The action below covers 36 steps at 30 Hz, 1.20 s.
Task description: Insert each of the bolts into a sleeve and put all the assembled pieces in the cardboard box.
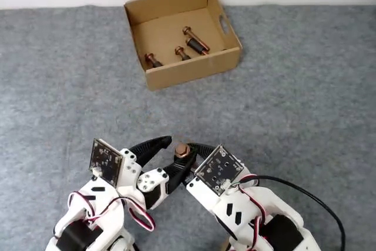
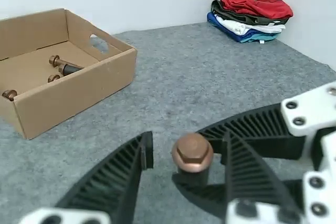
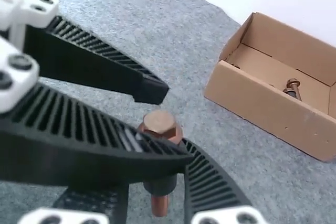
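Observation:
A copper hex-head bolt (image 1: 182, 150) stands head up in a black sleeve (image 3: 158, 184), with its tip poking out below. My right gripper (image 3: 157, 186) is shut on the sleeve, well above the carpet near the front edge. My left gripper (image 2: 187, 150) is open, and its two ribbed fingers (image 2: 113, 179) straddle the bolt head (image 2: 192, 152) with a gap on each side. In the high view both grippers meet at the bolt, the left gripper (image 1: 167, 154) beside the right gripper (image 1: 189, 158). The cardboard box (image 1: 194, 70) at the back holds three assembled pieces (image 1: 197, 40).
Grey carpet (image 1: 294, 104) lies open between the arms and the cardboard box (image 2: 68, 93), whose near wall (image 3: 262, 103) faces the grippers. A pile of folded clothes (image 2: 247, 9) sits in a far corner. A black cable (image 1: 305, 192) runs from the right arm.

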Motion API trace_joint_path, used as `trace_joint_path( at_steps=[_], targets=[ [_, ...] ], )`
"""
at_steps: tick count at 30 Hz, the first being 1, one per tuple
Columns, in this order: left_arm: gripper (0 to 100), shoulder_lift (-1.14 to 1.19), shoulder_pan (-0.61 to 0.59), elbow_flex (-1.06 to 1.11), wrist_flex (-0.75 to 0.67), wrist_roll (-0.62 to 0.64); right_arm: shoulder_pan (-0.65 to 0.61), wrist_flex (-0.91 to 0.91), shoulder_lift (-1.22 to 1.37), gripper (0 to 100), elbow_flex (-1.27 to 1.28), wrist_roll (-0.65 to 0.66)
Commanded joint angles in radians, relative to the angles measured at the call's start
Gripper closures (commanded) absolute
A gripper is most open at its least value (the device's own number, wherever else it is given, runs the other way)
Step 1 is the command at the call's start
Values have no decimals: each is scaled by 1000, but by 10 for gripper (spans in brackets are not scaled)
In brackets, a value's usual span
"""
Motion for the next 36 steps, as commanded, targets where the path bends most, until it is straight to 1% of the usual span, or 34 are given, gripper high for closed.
trace_joint_path(
  at_steps=[1,3,5,7,9,11,13,15,16,18,20,23,26,28,31,36],
  targets=[
    [780,-5,-12,-64,5,15,-4,-30,4,991,-17,2],
    [782,-5,-23,-74,-8,49,1,-31,4,991,-3,-48],
    [783,-6,-68,-76,-28,94,1,-25,4,991,3,-132],
    [783,-6,-118,-76,-43,97,1,-24,4,991,3,-204],
    [795,-8,-167,-76,-54,97,2,-24,4,991,3,-232],
    [843,-8,-219,-76,-54,97,2,-24,5,991,2,-236],
    [912,-8,-278,-68,-49,97,8,-24,5,991,-3,-241],
    [986,-8,-341,-39,-48,97,25,-25,7,991,-18,-279],
    [999,-8,-376,-13,-48,97,45,-24,16,991,-28,-308],
    [994,-8,-450,58,-48,95,110,-25,62,991,-61,-351],
    [994,-9,-512,140,-55,49,179,-31,143,991,-117,-381],
    [995,-9,-575,260,-87,-61,259,-25,309,991,-232,-416],
    [995,-9,-634,357,-141,-133,305,-28,492,991,-358,-422],
    [995,-8,-663,367,-150,-150,321,-31,610,991,-457,-422],
    [995,-8,-674,367,-144,-152,338,-33,780,991,-612,-417],
    [995,-8,-677,367,-63,-153,380,-61,1079,991,-876,-417]
  ],
)
